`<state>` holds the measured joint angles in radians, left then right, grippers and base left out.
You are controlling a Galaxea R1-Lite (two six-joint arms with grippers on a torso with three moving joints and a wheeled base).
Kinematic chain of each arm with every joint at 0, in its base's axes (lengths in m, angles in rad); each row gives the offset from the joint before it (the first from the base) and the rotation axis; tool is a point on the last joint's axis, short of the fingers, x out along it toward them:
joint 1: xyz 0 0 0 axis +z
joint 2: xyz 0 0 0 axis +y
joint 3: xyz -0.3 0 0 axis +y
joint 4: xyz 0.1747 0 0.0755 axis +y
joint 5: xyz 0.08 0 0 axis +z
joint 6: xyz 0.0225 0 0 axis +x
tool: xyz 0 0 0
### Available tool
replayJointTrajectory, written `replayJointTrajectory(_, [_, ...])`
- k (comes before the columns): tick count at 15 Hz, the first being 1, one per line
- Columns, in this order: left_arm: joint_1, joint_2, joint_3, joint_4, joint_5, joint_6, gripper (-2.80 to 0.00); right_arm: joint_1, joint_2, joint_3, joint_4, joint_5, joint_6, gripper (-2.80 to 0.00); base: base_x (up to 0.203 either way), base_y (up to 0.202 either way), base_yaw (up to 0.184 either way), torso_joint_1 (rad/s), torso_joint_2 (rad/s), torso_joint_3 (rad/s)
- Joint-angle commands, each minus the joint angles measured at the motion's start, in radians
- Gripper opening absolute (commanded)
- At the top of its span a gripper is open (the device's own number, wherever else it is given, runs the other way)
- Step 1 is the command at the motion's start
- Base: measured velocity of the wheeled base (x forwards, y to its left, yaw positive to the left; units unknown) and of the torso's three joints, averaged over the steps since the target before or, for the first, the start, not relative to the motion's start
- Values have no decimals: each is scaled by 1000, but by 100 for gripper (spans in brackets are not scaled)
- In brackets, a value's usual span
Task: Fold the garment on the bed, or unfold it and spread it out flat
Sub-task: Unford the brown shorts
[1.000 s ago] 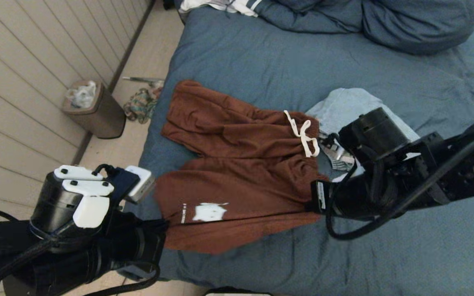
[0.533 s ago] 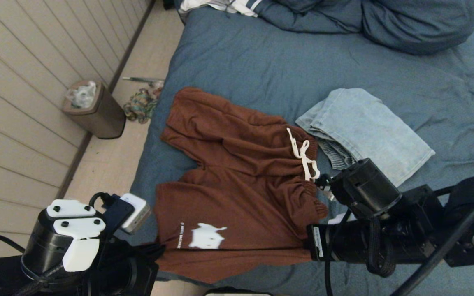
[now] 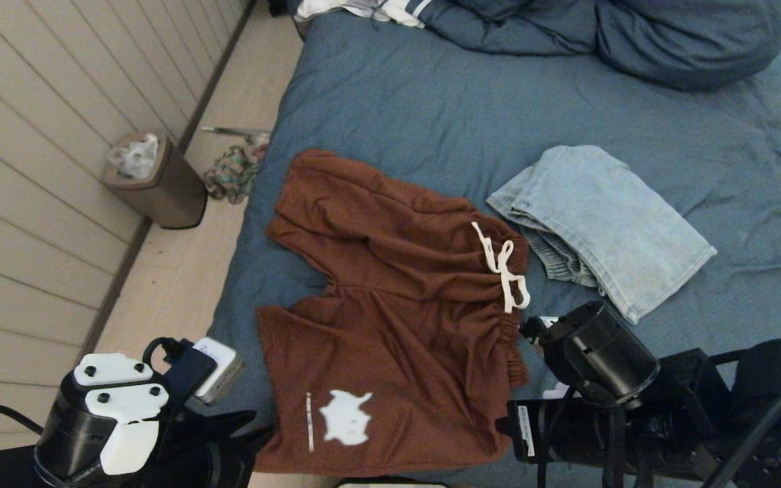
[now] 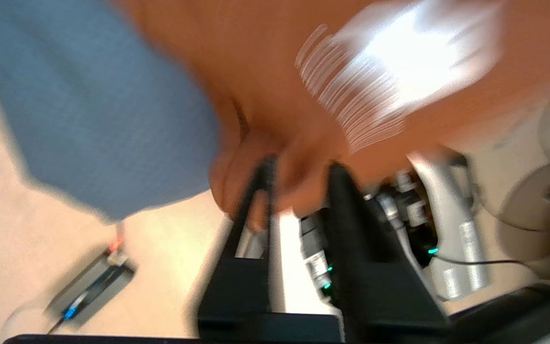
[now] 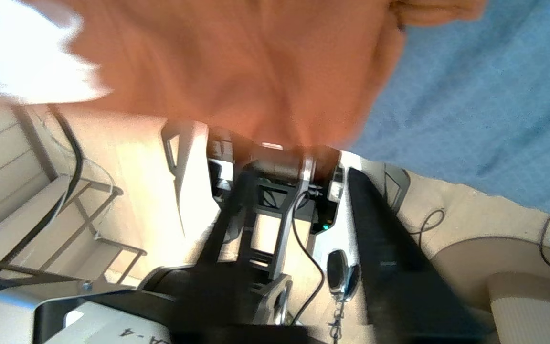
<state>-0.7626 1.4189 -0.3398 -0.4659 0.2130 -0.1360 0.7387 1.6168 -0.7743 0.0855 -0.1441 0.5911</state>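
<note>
While the rust-brown drawstring shorts with a white print (image 3: 397,325) are lying opened out on the near part of the wide bed with the slate-blue sheet (image 3: 431,102), their near side is reaching the mattress edge. At the left corner of that side, the left pincer (image 4: 299,172) is standing spread, with a loose lobe of cloth sagging between its fingers. It looks to be letting go, so it should be pulling straight back and low, without snagging the fabric. The farther leg is lying wrinkled and probably needs smoothing. A folded pale-blue denim piece (image 3: 607,224) is lying just beside the waistband. At the right corner, the right pincer (image 5: 299,174) is gaping wide, clear of the cloth.
</note>
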Motion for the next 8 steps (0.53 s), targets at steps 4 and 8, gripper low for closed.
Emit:
replayJointTrajectory(4, [0,-50,13,-38,7,0,0,0,-59,45,-3,6,4,0,0,0,0,0,0,0])
replayJointTrajectory(8, [27,-86,-80,-18,10,3,-280,-31,-139,-21,-1,-1,-3,-280,0,0,0,0,0,0])
